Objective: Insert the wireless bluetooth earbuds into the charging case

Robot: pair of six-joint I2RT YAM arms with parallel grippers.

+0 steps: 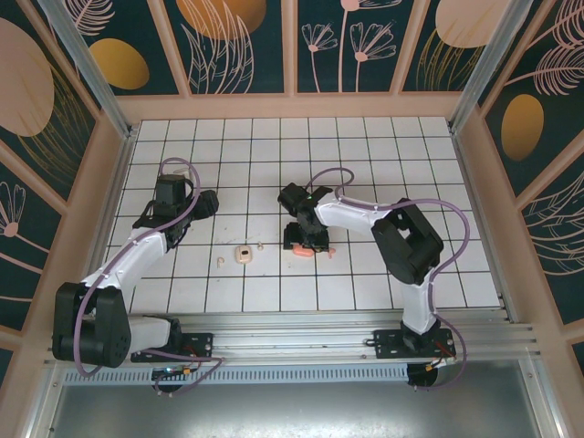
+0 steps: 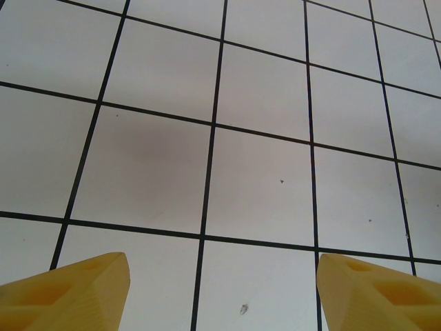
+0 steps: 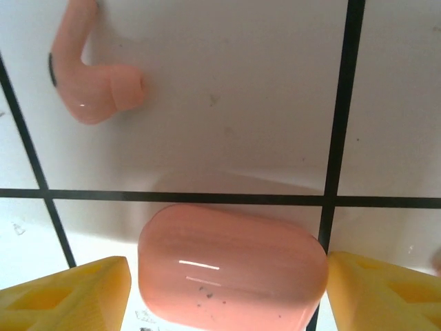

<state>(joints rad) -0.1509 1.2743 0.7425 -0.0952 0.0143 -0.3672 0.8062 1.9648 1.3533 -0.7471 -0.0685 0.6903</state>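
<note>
Right gripper [image 3: 228, 289]: yellow jaws apart, straddling the rounded coral-pink plastic charging case [image 3: 232, 265], lid closed, mid-table; the tips sit just beside its sides and I can't tell if they're actually pinching it. One coral-pink stemmed earbud [image 3: 93, 79] lies loose on the white gridded tile floor [image 1: 365, 146] just right of that case, and two cream-beige earbuds [image 1: 220, 262] lie either side of a small cream case [image 1: 243, 253] further left. Left gripper [image 2: 224, 289]: jaws apart, nothing between them, above bare tile at the left.
</note>
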